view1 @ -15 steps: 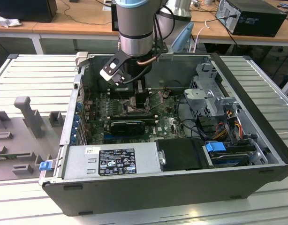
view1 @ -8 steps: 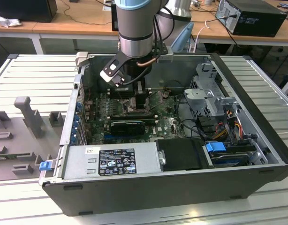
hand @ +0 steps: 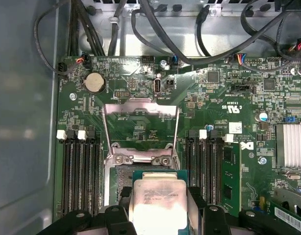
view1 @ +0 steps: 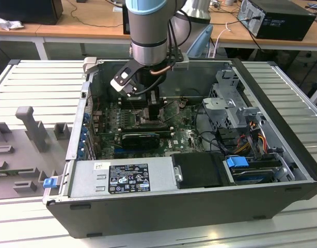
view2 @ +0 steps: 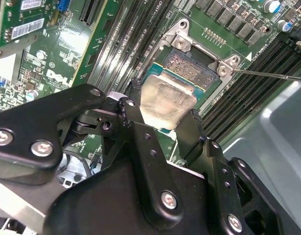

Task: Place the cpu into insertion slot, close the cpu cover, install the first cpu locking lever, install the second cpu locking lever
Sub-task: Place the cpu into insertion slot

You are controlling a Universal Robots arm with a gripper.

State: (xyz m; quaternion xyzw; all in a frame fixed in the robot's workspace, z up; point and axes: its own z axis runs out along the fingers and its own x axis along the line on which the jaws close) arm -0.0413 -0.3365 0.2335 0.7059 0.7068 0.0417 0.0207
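My black gripper (view1: 154, 111), upper centre of exterior view, clamps silvery square cpu (view2: 167, 100) by two edges over dark-rimmed square insertion slot (view2: 189, 63), which is partly hidden beneath. Seated or hovering: cannot tell. Thin metal-frame cpu cover (hand: 140, 104) stands open. Chip's print illegible.

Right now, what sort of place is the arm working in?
Probably an electronics lab: the gripper holds the cpu inside an open computer case on a slatted metal table, wooden desks and another computer behind.

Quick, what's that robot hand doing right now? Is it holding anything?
Hand: closed on the cpu, silvery face showing, held over the insertion slot.
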